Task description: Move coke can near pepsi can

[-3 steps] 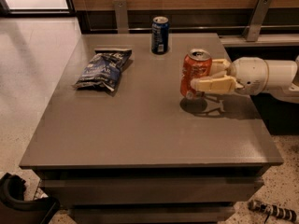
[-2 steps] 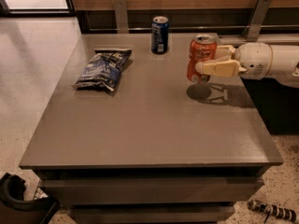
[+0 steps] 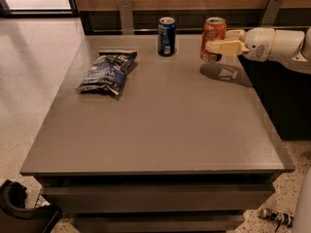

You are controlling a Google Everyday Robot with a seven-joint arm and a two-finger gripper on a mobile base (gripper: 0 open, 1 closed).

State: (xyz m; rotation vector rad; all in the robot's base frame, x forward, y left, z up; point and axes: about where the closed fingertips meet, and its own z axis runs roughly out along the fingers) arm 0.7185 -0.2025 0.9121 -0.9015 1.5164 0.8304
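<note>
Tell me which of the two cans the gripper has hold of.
The red-orange coke can, at the back right of the table, clamped in the gripper. The dark blue pepsi can stands free to its left, untouched.

Red-orange coke can (image 3: 213,29), upright in the pincer (image 3: 216,41), hangs near upright blue pepsi can (image 3: 166,37).
</note>
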